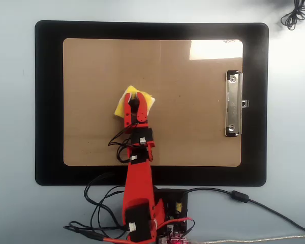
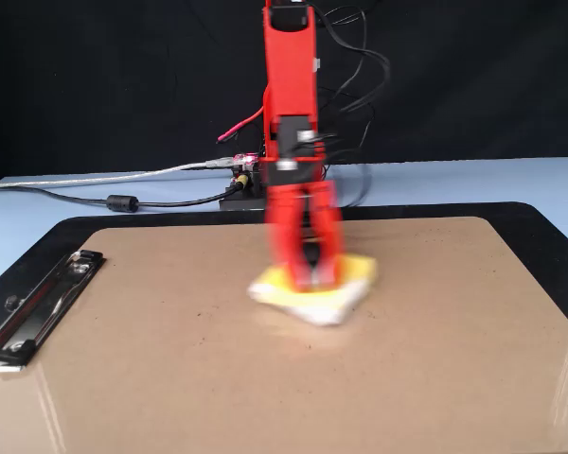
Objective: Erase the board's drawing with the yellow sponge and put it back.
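Gripper: your red gripper is clamped on the black knob of the sponge, one jaw on either side of it; in the fixed view the gripper is smeared by motion blur, so you get the grip from the overhead view.

Sponge: you can see the yellow sponge lying flat on the board, a little left of centre in the overhead view, turned like a diamond with a yellow corner at the top. In the fixed view the sponge sits right of centre in the frame, blurred, its pale underside touching the brown surface.

Board: your tan board lies inside a larger black mat. In the fixed view the board fills the lower half of the frame.

Clip: the silver clip sits on the right short edge in the overhead view, well apart from the sponge; in the fixed view the clip is at the lower left.

Drawing: you cannot make out any marker outline on the board in either view; only a few tiny dark specks show on the brown surface.

Arm: your red arm reaches up from the bottom centre of the overhead view, black wires looped beside it.

Cable: a grey cable runs off toward the lower right of the overhead view.
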`<state>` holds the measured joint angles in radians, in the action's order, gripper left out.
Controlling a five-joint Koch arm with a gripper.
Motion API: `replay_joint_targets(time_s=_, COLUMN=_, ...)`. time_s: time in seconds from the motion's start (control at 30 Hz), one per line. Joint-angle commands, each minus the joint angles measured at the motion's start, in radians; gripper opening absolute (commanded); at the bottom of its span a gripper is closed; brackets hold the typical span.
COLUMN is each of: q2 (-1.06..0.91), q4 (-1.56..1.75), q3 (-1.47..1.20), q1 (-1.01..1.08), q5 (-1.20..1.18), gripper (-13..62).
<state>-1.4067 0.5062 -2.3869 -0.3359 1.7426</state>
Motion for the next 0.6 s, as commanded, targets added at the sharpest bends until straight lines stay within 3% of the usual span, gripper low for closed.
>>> replay_joint_targets(time_s=0.0, q2=-0.017, q4=0.005, q3=-0.021, q1=-0.035, q5=0.067, gripper=-8.0)
replay_joint_targets(time_s=0.1, q2=-0.048, q4=0.005, q3=-0.044, q1=0.002, q5=0.055, gripper=-8.0)
replay_joint_targets(time_s=0.33, q2=-0.054, q4=0.005, q3=-0.054, q1=0.453, q5=-0.252, gripper=-8.0)
replay_joint_targets(time_s=0.47, q2=-0.060, q4=0.006, q3=-0.063, q1=0.442, q5=-0.311, gripper=-8.0)
replay_joint_targets(time_s=0.57, q2=-0.101, q4=0.002, q3=-0.060, q1=0.262, q5=-0.229, gripper=-8.0)
